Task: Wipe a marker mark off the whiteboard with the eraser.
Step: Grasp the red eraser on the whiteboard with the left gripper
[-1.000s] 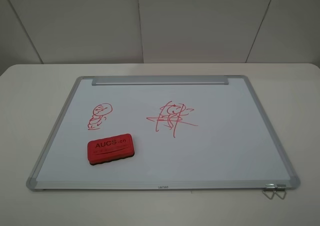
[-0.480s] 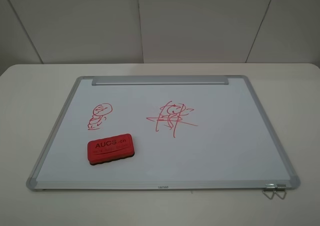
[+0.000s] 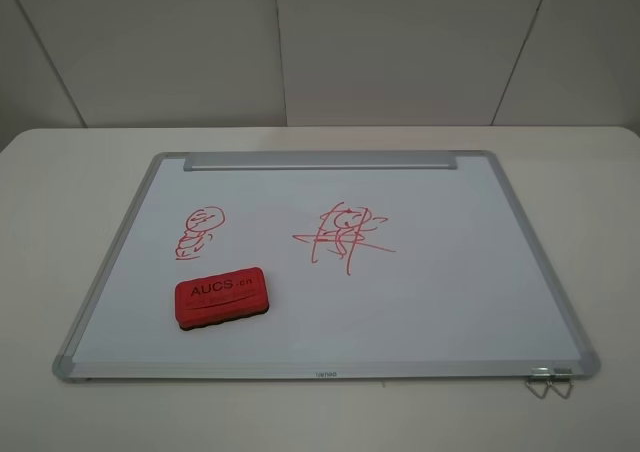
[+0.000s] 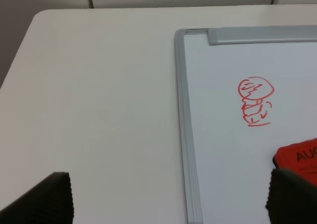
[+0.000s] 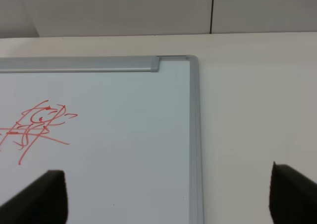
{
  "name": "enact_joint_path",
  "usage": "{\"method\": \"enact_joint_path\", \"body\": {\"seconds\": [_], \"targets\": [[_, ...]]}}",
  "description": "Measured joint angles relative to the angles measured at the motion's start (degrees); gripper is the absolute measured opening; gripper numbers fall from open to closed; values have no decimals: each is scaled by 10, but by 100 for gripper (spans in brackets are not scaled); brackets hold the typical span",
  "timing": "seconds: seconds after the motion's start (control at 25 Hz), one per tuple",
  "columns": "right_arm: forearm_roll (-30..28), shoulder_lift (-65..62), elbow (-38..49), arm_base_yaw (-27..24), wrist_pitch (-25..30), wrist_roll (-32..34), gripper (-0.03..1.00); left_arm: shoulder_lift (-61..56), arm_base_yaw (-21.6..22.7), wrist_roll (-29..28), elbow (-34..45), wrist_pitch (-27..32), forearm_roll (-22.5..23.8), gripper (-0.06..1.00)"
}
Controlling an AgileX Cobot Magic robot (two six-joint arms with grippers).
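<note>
The whiteboard (image 3: 440, 302) lies flat on the table. On its near left part rests the red eraser (image 3: 221, 296), printed top up, also seen at the edge of the left wrist view (image 4: 299, 159). Just beyond it is the marker mark (image 3: 200, 232), a small red doodle (image 4: 255, 101). My left gripper (image 4: 173, 199) is open, its fingers wide apart above the board's left edge, with nothing between them. My right gripper (image 5: 171, 196) is open too, short of the board's far right corner. Neither gripper shows in the exterior high view.
A larger red scribble (image 3: 345, 236) with long crossing lines sits mid-board, also in the right wrist view (image 5: 39, 127). A silver rail (image 3: 320, 161) runs along the far edge and a metal clip (image 3: 548, 380) hangs at the near right corner. White table (image 3: 60, 202) surrounds the board.
</note>
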Motion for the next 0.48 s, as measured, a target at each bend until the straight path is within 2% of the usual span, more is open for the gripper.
{"method": "enact_joint_path", "body": {"seconds": [0.16, 0.48], "targets": [[0, 0, 0, 0, 0, 0, 72, 111, -10, 46, -16, -55, -2, 78], [0, 0, 0, 0, 0, 0, 72, 435, -14, 94, -86, -127, -5, 78]]}}
